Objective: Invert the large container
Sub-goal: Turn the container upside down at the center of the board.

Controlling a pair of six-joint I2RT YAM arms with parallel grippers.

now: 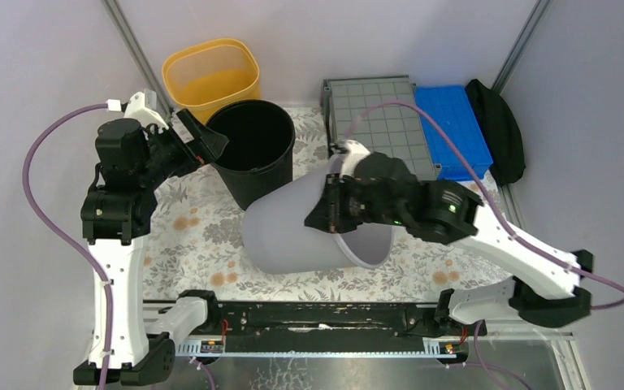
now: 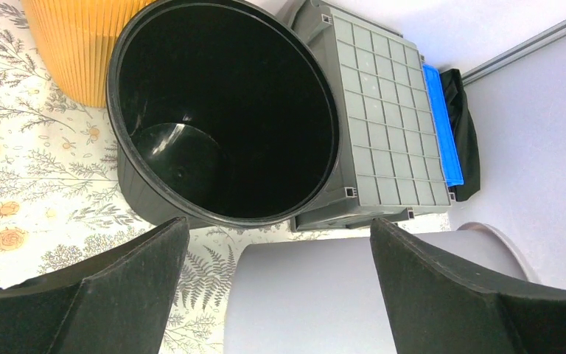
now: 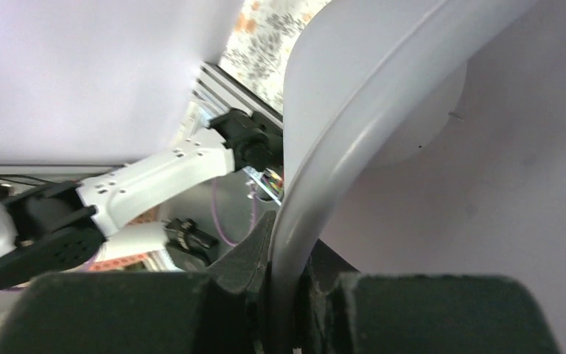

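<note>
Two claws I'm watching: right gripper (image 3: 289, 284) clenching the rim of the light-grey bucket (image 1: 292, 231), left gripper (image 2: 278, 227) hanging released, while the large container (image 1: 378, 122), that same bucket, is tipped on its side, looking stiff, its thick rim seeming the best hold.

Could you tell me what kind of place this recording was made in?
Probably a lab test cell for robot manipulation, not a home: plain walls on metal frame posts, robot arms bolted to a rail, and practice bins like the black bucket on a floral cloth.
</note>
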